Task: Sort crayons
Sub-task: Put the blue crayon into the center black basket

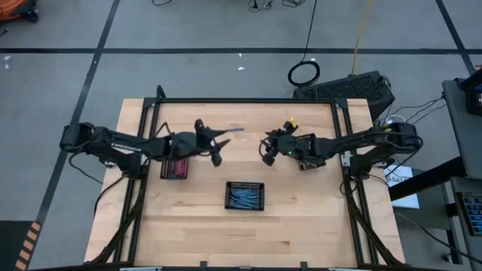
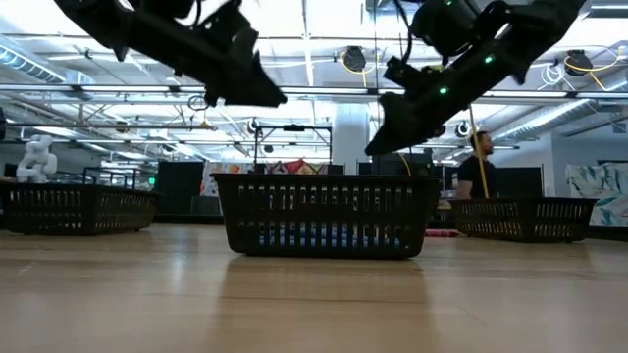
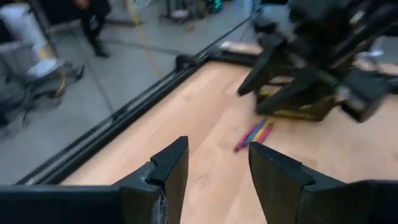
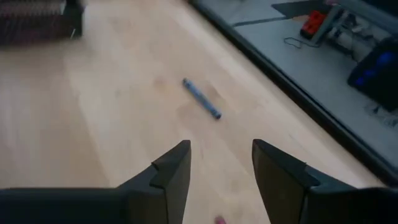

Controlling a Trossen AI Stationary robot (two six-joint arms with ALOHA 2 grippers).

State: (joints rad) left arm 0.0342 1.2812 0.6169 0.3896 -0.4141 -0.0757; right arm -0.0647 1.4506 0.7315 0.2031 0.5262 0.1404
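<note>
One blue crayon (image 1: 235, 129) (image 4: 201, 98) lies alone on the wood at mid-table, toward the far edge. A small bunch of pink, blue and orange crayons (image 3: 254, 132) lies flat on the table below my right arm. My left gripper (image 1: 221, 147) (image 3: 217, 162) hovers open above mid-table, pointing toward the right arm. My right gripper (image 1: 265, 149) (image 4: 221, 162) hovers open facing it, with the blue crayon ahead of its fingers. Neither holds anything.
Three black mesh trays stand on the table: the middle one (image 1: 245, 195) (image 2: 324, 216) holds blue crayons, the left one (image 1: 175, 167) holds pink-red ones, and the right one (image 3: 298, 106) sits under my right arm. A black frame (image 1: 248, 101) rims the table. A person (image 2: 478, 162) stands far behind.
</note>
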